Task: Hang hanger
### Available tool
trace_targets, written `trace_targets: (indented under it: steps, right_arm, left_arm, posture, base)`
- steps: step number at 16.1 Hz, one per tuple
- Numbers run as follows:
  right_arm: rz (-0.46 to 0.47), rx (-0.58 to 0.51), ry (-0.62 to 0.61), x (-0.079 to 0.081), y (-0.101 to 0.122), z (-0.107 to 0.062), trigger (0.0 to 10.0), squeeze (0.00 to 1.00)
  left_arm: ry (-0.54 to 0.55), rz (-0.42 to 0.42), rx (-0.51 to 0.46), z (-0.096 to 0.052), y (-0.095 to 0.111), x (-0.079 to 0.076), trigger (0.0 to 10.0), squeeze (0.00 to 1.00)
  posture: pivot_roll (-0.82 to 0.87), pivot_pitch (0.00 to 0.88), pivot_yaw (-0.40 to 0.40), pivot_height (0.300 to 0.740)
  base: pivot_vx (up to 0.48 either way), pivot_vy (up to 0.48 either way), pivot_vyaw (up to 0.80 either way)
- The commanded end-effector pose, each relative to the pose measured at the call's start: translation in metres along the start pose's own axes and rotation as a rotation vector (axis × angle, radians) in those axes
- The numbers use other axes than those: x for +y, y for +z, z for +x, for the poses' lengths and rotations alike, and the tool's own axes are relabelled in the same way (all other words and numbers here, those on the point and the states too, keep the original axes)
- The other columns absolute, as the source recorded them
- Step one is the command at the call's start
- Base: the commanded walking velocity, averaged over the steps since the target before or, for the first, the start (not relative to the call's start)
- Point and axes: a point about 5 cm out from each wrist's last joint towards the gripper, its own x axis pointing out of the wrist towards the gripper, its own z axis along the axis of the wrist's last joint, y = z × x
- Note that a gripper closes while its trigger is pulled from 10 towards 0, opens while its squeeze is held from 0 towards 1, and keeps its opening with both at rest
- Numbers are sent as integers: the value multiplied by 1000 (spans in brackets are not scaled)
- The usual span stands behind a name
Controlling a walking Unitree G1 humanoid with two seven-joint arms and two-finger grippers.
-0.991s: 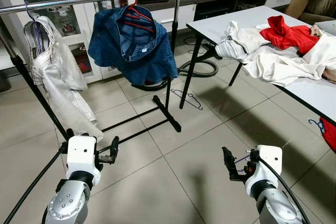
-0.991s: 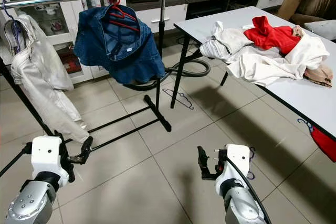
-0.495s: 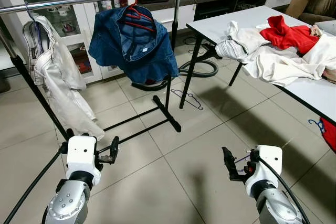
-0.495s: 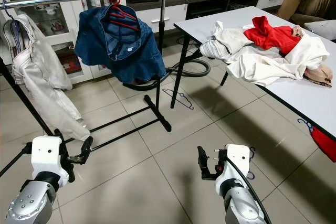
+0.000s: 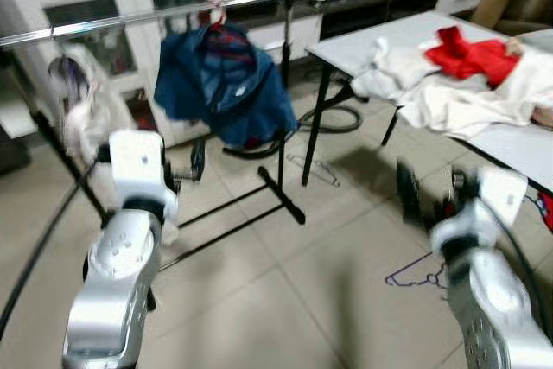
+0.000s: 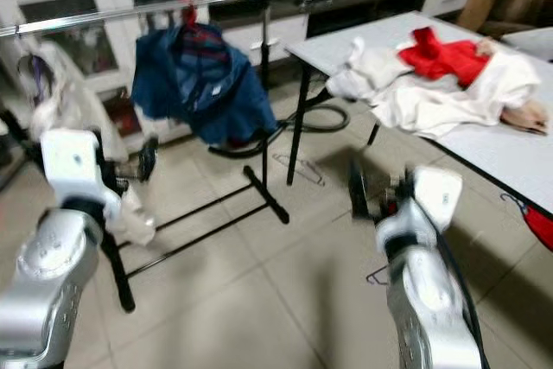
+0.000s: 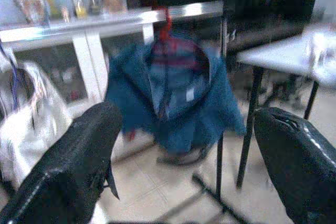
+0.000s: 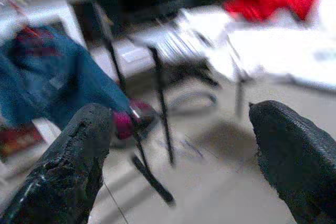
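Observation:
A chrome clothes rail (image 5: 173,13) runs across the back left. On it hang a blue denim jacket (image 5: 226,88) on a red hanger (image 7: 164,22) and a white jacket (image 5: 76,114). My left gripper (image 5: 197,162) is raised before the rail, open and holding nothing; in its wrist view the left gripper (image 7: 189,150) faces the denim jacket. My right gripper (image 5: 406,194) is raised near the table, and the right gripper (image 8: 184,156) is open and holds nothing. A thin purple wire hanger (image 5: 419,274) shows low beside my right arm. The picture is blurred.
A white table (image 5: 510,149) on the right carries a heap of white clothes (image 5: 449,97) and a red garment (image 5: 467,51). Another wire hanger (image 5: 315,166) lies on the tiled floor by the rack's black base bar (image 5: 281,196). White cabinets stand behind the rail.
Both arms have risen from low in the picture to mid height. The whole picture has shifted and blurred, so the camera is moving. The purple hanger by the right arm has come into sight.

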Motion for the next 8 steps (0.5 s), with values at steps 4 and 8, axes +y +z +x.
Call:
trace_targets:
  steps: [4, 8]
  right_arm:
    - [-13, 60, 13, 4, 0, 0, 10000, 1000]
    - [-3, 51, 129, 12, -1, 0, 10000, 1000]
  left_arm:
    - [7, 12, 76, 4, -3, 2, 10000, 1000]
    - [35, 18, -5, -3, -2, -1, 10000, 1000]
  posture:
    - [-77, 0, 49, 740]
    - [-66, 0, 26, 740]
  base:
    - [0, 0, 0]
    - [0, 0, 0]
